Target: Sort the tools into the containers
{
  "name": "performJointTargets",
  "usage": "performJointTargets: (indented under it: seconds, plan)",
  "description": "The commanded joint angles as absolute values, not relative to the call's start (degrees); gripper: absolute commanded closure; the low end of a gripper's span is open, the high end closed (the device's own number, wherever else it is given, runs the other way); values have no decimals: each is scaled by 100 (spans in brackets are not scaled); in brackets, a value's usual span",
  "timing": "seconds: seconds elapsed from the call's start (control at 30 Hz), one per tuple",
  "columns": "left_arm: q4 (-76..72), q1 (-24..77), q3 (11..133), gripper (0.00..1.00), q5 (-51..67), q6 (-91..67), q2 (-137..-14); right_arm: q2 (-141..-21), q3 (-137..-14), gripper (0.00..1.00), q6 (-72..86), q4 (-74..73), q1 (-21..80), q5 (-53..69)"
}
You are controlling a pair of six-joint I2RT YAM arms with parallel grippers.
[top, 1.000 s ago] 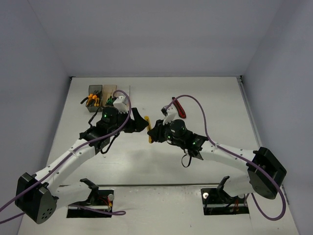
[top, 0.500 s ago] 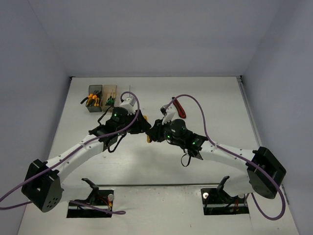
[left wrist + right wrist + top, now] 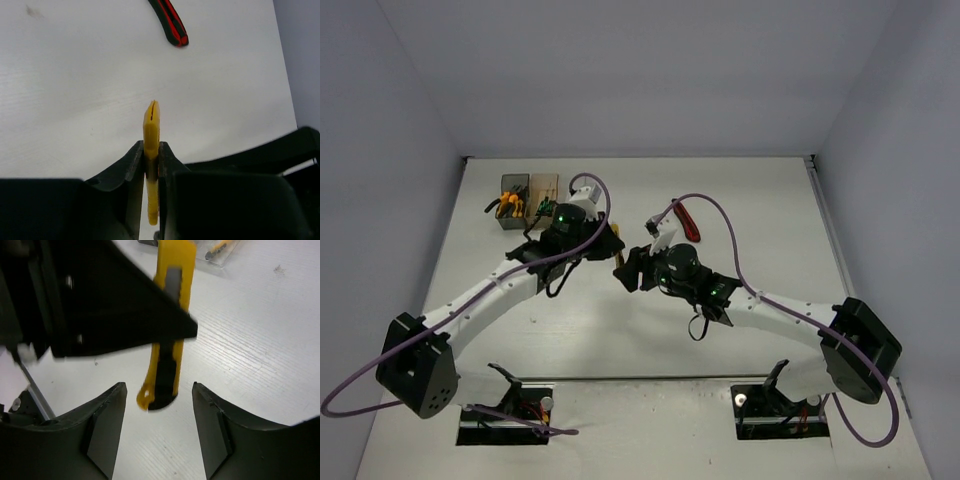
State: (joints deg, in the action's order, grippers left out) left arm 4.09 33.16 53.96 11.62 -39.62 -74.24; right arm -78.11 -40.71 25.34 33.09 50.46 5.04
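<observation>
A yellow utility knife [image 3: 151,130] stands edge-on between the fingers of my left gripper [image 3: 151,150], which is shut on it above the table. In the right wrist view the same knife [image 3: 172,305] hangs with its black-tipped end between the spread fingers of my right gripper [image 3: 157,405], which is open and not touching it. From above, both grippers meet mid-table, left [image 3: 612,243] and right [image 3: 628,272]. A red-handled tool [image 3: 686,220] lies behind the right arm. The dark grey container [image 3: 512,200] and amber container [image 3: 544,195] hold pliers and screwdrivers.
The red-handled tool [image 3: 172,22] lies on the white table beyond the knife. A corner of a clear bin [image 3: 220,250] with an orange-handled tool shows at the top of the right wrist view. Grey walls enclose the table on three sides.
My left gripper has moved right to the knife and shut on it. My right gripper, which held the knife, has opened and let go.
</observation>
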Motion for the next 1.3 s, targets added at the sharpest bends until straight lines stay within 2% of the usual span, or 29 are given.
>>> performJointTargets:
  seconds: [0.0, 0.23, 0.53, 0.7, 0.77, 0.8, 0.93, 1.13, 1.27]
  plan:
    - [905, 2704, 6485, 100, 1168, -3237, -7821, -7396, -4155, 47, 2215, 3394, 4899, 185]
    - [2384, 1613, 8565, 100, 1189, -1867, -9444, -6674, -3644, 47, 2131, 2768, 4446, 27]
    - [3649, 1000, 11832, 100, 1096, -821, -12176, -5863, -3203, 46, 2111, 1989, 4176, 89]
    - [3719, 865, 12420, 98, 1013, -773, -12717, -5616, -3119, 46, 2069, 1671, 4117, 26]
    - [3726, 861, 12462, 87, 1010, -729, -12805, -5634, -3156, 46, 2030, 1608, 4104, -184]
    - [3726, 861, 12445, 72, 968, -703, -12814, -5661, -3200, 46, 1995, 1573, 4096, -255]
    - [3709, 868, 12249, 51, 957, -632, -12620, -5956, -3530, 46, 1891, 1460, 4015, -535]
    - [3694, 960, 11932, 44, 814, -606, -11832, -6794, -4372, 44, 1608, 1172, 3674, -840]
    - [3695, 1064, 11585, 43, 797, -921, -10613, -7613, -5142, 40, 1458, 996, 2971, -694]
